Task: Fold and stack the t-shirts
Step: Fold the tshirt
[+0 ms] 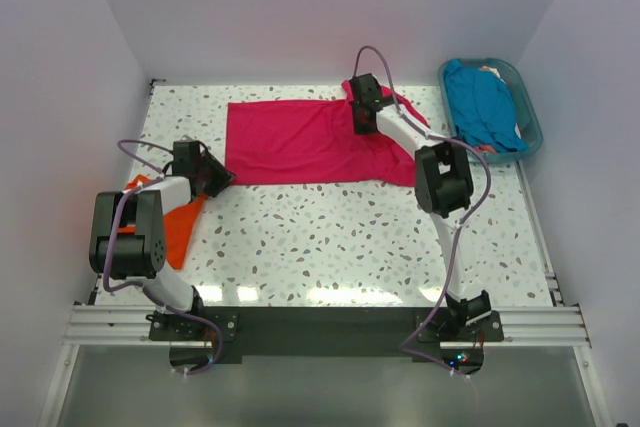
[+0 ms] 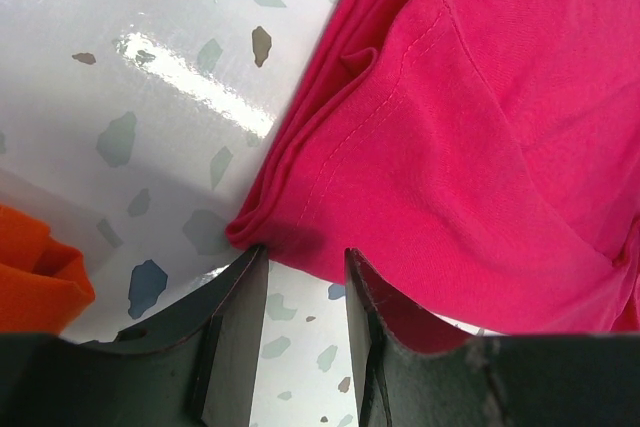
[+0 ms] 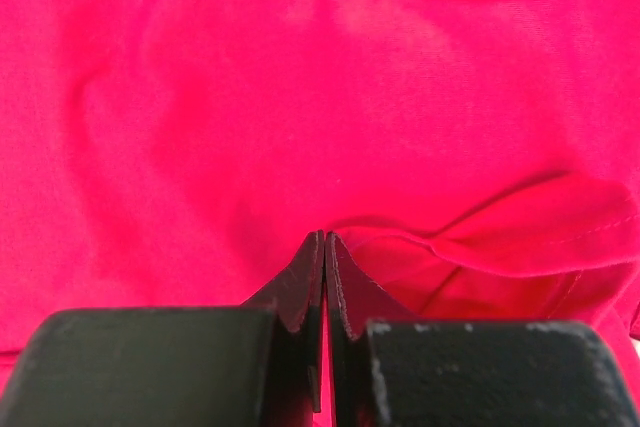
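The hot pink t-shirt [image 1: 310,142] lies spread flat across the far middle of the table. My left gripper [image 1: 222,179] is open at its near left corner; in the left wrist view the folded hem corner [image 2: 290,232] lies just past the fingertips of the gripper [image 2: 305,262]. My right gripper [image 1: 362,119] is at the shirt's far right part, shut on a pinch of pink cloth [image 3: 300,97] at its tips [image 3: 325,237]. The orange t-shirt [image 1: 175,227] lies bunched at the left edge, also in the left wrist view [image 2: 35,277]. The teal blue t-shirt [image 1: 485,107] lies in the basket.
A teal plastic basket [image 1: 530,132] stands at the far right corner with a bit of salmon-red cloth [image 1: 487,148] under the teal shirt. White walls close the table on three sides. The speckled tabletop [image 1: 330,237] runs to the arm bases.
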Robot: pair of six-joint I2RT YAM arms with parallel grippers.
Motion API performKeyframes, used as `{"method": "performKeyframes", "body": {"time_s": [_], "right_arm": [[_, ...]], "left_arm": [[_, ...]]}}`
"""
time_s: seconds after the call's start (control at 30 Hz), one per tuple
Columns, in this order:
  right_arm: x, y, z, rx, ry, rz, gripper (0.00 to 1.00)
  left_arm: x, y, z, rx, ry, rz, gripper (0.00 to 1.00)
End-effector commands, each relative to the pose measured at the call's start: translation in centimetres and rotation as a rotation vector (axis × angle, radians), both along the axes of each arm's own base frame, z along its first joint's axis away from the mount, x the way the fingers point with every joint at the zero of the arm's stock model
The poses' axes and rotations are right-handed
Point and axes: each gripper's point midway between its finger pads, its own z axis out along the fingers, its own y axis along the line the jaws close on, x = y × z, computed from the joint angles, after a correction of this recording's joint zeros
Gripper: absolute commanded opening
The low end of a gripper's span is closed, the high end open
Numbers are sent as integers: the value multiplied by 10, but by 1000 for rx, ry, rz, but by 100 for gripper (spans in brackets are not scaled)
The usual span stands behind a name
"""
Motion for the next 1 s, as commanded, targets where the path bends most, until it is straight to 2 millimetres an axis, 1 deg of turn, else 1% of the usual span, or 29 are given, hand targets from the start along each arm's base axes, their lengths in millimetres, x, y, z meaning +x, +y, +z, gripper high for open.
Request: {"method": "performKeyframes", "body": {"time_s": [0.0, 0.3, 0.43, 0.47, 0.53, 0.57, 0.6, 0.67, 0.7, 0.73, 0.77, 0.8, 0.9, 0.93, 0.97], "right_arm": [[2, 19, 9, -33, -45, 87, 0], [-1, 28, 4, -115, -59, 172, 0], [-2, 29, 7, -121, -67, 192, 8], [-2, 29, 11, -122, -75, 194, 14], [-2, 28, 16, -129, -82, 203, 20], [-1, 28, 19, -130, -89, 200, 30], [-2, 27, 23, -132, -90, 198, 37], [0, 21, 31, -146, -98, 180, 48], [-2, 19, 43, -147, -111, 174, 58], [-2, 17, 50, -139, -120, 162, 65], [-4, 14, 55, -130, -125, 145, 70], [-4, 10, 73, -95, -148, 109, 76], [-11, -3, 94, -42, -154, 34, 81], [-14, -12, 113, -21, -175, 4, 81], [-18, -20, 115, -13, -166, -19, 81]], "left_arm": [[9, -2, 6, 15, -42, -25, 41], [7, -3, 4, 19, -39, -24, 41], [8, -4, 6, 18, -45, -25, 41], [8, -4, 8, 19, -49, -27, 42], [8, -5, 9, 20, -54, -28, 42], [8, -5, 11, 20, -60, -28, 44], [8, -5, 12, 19, -61, -28, 45], [7, -5, 17, 22, -74, -26, 50], [6, -3, 17, 31, -73, -20, 51], [4, -2, 17, 34, -69, -15, 52], [3, -2, 21, 37, -76, -13, 54], [2, 0, 21, 46, -76, -7, 55], [-3, 1, 23, 51, -79, -2, 57], [-3, 2, 22, 58, -77, 4, 58], [-3, 4, 20, 66, -72, 12, 58]]}}
